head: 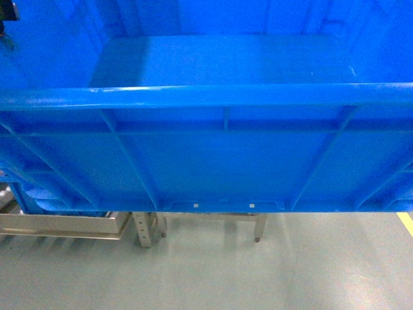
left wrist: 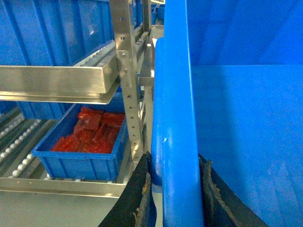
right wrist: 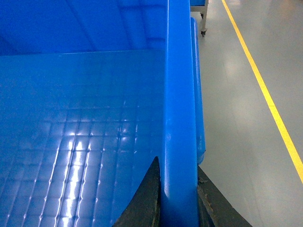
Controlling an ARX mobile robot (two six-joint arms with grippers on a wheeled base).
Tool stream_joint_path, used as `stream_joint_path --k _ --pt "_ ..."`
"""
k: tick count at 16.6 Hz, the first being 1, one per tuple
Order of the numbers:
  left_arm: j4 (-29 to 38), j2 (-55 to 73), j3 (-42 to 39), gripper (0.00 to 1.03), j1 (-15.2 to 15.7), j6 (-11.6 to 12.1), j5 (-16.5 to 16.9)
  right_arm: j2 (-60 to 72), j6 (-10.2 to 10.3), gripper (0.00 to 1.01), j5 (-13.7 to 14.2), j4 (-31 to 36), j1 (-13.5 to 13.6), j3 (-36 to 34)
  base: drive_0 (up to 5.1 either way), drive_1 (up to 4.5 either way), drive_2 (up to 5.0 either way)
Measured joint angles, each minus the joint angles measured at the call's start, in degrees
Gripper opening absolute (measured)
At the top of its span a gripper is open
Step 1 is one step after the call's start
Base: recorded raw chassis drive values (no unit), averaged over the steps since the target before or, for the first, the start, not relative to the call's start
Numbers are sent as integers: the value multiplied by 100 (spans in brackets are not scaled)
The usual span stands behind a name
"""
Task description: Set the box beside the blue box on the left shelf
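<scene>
On the left, one small blue bin (left wrist: 80, 156) of red parts (left wrist: 90, 132) is sitting on the left shelf (left wrist: 19, 156), one metal upright (left wrist: 129, 80) beside it. The left gripper (left wrist: 174, 189) is clamping the box (head: 213, 161) by its left rim; the right gripper (right wrist: 179, 198) is clamping the right rim. One box is hanging above the grey floor (head: 258, 271), one yellow line (right wrist: 265, 94) running rightmost.

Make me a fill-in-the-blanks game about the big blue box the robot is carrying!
1. The box is colored ____.
2. The left gripper clamps the box's ____.
3. The small bin on the rack holds ____ parts.
4. The floor line is colored ____.

Missing words: blue; rim; red; yellow.
</scene>
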Motion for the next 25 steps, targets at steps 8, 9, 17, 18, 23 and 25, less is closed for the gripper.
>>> stream_joint_path --k 8,9,17,18,23,25 --pt "0 0 0 18 7 -4 -2 -2 -2 9 -4 17 0 0 -472 143 358" --pt "0 0 0 18 7 -4 -2 -2 0 9 -4 15 0 0 -472 143 358" --pt "0 0 0 18 4 -2 0 -4 0 9 0 7 0 0 -472 140 359" --pt "7 0 0 18 4 -2 0 -4 0 9 -4 13 2 0 -474 121 367" --pt "4 0 0 18 11 -2 -2 -2 0 9 -17 15 2 0 -480 200 298" --pt "-2 0 0 18 11 -4 0 -2 0 9 -7 11 2 0 -495 244 244"
